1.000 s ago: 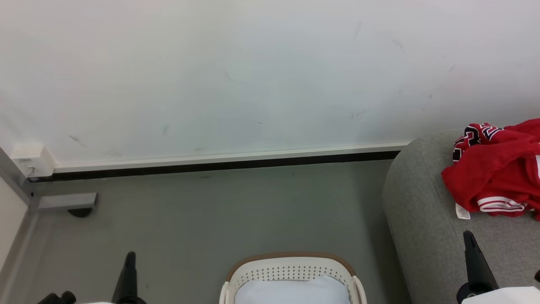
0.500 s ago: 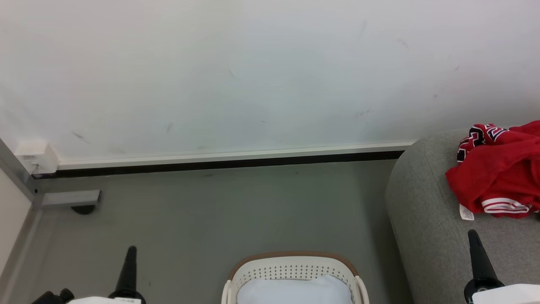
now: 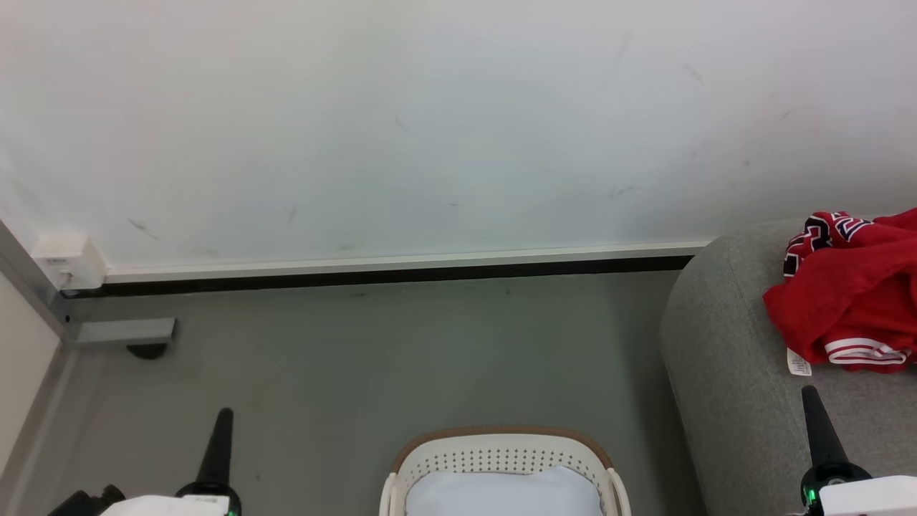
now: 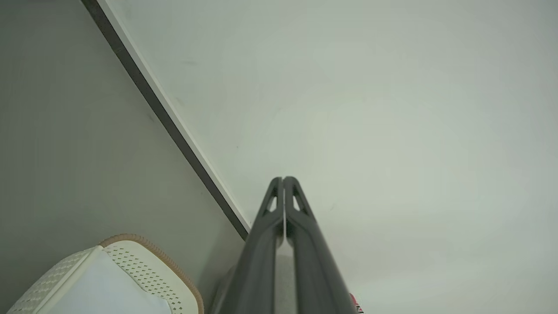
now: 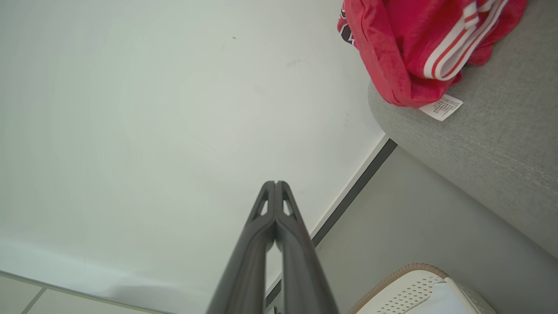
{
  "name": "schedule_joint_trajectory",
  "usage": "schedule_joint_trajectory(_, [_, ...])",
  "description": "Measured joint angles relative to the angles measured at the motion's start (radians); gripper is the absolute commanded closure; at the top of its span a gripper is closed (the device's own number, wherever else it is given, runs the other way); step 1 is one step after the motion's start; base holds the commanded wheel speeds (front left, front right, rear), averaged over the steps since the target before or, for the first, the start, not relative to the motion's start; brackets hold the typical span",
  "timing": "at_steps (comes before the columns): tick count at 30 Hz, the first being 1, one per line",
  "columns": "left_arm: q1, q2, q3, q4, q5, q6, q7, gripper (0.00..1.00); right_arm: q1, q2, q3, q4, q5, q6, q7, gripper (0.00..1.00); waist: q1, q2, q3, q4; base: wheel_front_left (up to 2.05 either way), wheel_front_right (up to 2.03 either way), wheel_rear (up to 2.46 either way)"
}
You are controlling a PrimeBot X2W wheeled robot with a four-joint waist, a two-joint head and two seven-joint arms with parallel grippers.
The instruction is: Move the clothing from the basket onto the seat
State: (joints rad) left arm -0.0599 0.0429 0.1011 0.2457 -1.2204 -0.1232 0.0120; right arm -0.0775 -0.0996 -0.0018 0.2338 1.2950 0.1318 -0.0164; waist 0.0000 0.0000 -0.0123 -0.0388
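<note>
Lying crumpled on the sofa (image 3: 723, 373), the jersey (image 3: 849, 294) looks delivered, so left gripper (image 3: 225, 414) and right gripper (image 3: 809, 393) sit idle flanking the basket (image 3: 501, 438), fingers (image 5: 261, 226) together, holding nothing.

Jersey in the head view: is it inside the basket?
No, the jersey lies on the sofa, while the basket holds a pale sheet.

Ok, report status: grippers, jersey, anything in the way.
Left gripper shut, holding nothing. Right gripper shut, holding nothing. Jersey heaped on the sofa, not in the basket. Pale sheet in basket; no obstruction seen.
</note>
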Motion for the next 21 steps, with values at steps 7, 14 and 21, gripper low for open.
schedule_joint_trajectory(7, [-0.006, 0.000, 0.002, 0.001, -0.063, -0.001, 0.019, 1.00, -0.003, 0.003, -0.011, 0.002, 0.057, 0.000, 0.017, 1.00, 0.0000, 0.0000, 0.002, 0.006, 0.00, 0.00, 0.00])
schedule_joint_trajectory(14, [-0.016, 0.001, 0.004, 0.002, -0.124, -0.001, 0.033, 1.00, -0.007, 0.006, -0.023, 0.005, 0.109, 0.000, 0.034, 1.00, 0.0000, 0.0000, 0.004, 0.011, 0.00, 0.00, 0.00])
schedule_joint_trajectory(21, [-0.025, 0.001, 0.006, 0.002, -0.182, -0.001, 0.049, 1.00, -0.014, 0.009, -0.034, 0.007, 0.159, 0.000, 0.048, 1.00, 0.0000, 0.0000, 0.005, 0.016, 0.00, 0.00, 0.00])
